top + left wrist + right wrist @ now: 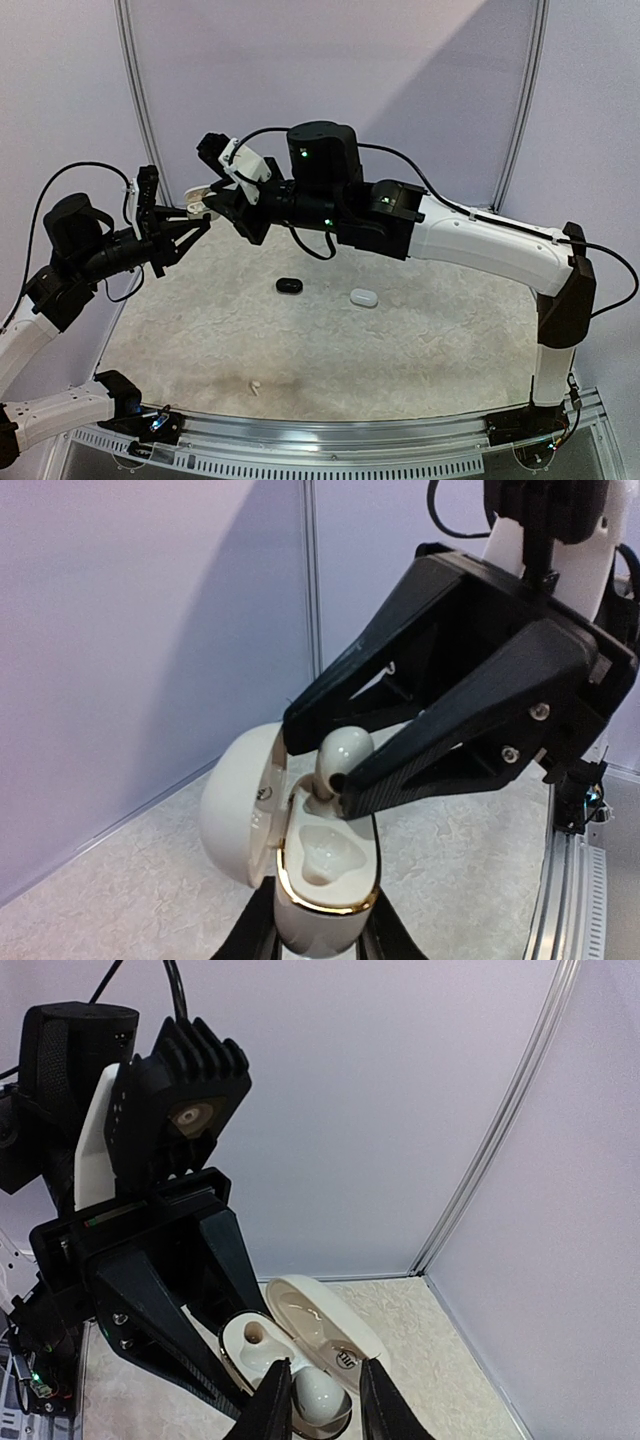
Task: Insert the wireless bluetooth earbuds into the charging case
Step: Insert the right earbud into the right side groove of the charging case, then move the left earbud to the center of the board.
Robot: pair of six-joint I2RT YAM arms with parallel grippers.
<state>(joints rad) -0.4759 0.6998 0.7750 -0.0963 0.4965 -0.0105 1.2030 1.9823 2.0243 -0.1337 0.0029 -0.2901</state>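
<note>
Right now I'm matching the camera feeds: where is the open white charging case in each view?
Top external: charging case upper left, held aloft.
Left wrist: charging case bottom centre, lid at left.
Right wrist: charging case bottom centre, lid at right.
Shared landmark: right gripper holding white earbud at it.

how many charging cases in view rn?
3: open white case held up in the left tool; black case mid-table; second white case just right of it. More could be hidden behind the arms.
</note>
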